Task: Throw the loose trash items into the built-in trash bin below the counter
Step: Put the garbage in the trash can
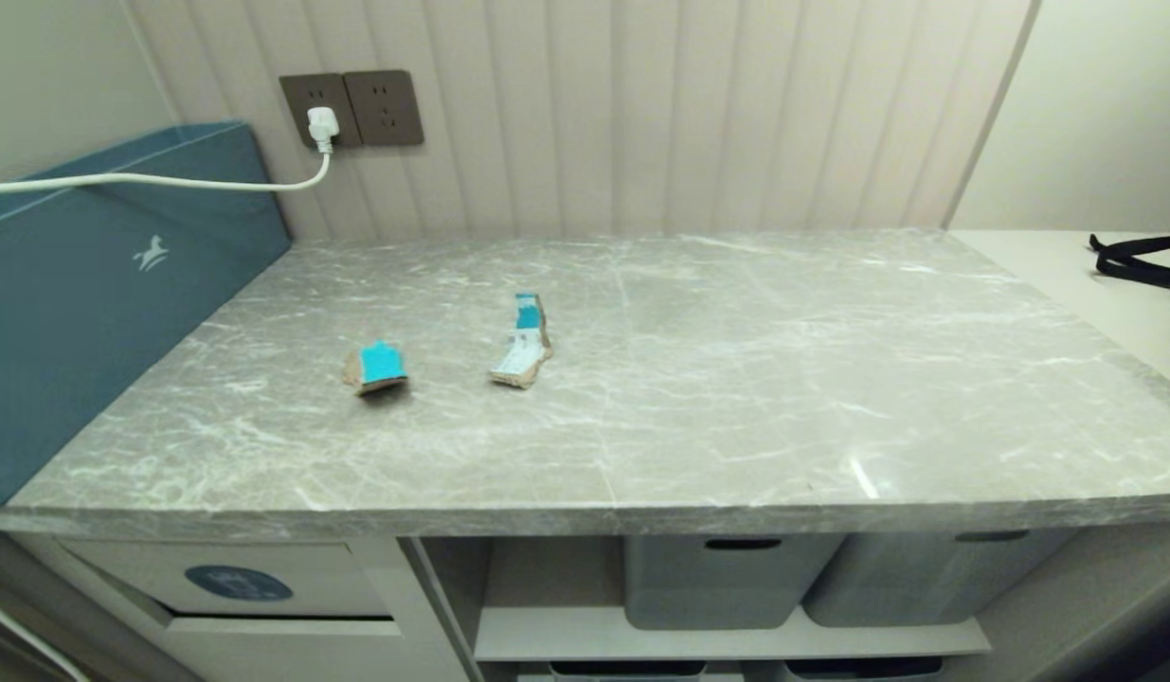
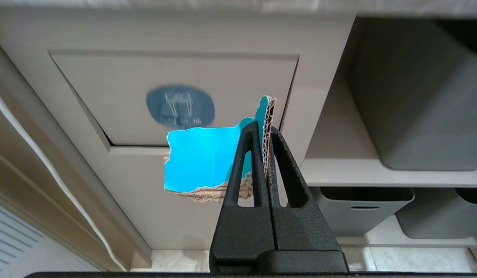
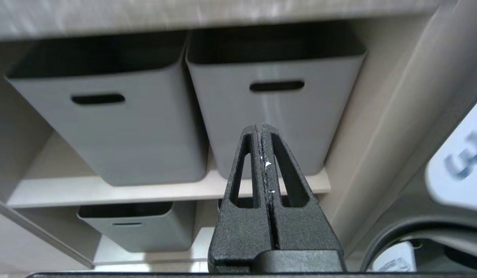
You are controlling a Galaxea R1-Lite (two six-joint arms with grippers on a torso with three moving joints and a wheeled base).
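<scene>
My left gripper (image 2: 266, 125) is shut on a torn scrap of brown cardboard with a teal face (image 2: 201, 158), held edge-on in front of the trash bin flap (image 2: 238, 77) with its blue oval sticker (image 2: 180, 106). The flap looks closed. Two more trash scraps lie on the grey marble counter (image 1: 736, 379): a teal-faced brown piece (image 1: 377, 367) and a folded teal-and-white piece (image 1: 525, 341). The bin flap (image 1: 291, 583) also shows below the counter at the left of the head view. My right gripper (image 3: 260, 126) is shut and empty, facing the grey baskets. Neither arm appears in the head view.
Grey plastic baskets (image 3: 277, 100) with slot handles fill the open shelves right of the bin. A teal box (image 1: 101, 284) stands at the counter's left end. A white cable (image 1: 168, 180) runs to a wall socket (image 1: 352, 109). A black strap (image 1: 1139, 260) lies at the far right.
</scene>
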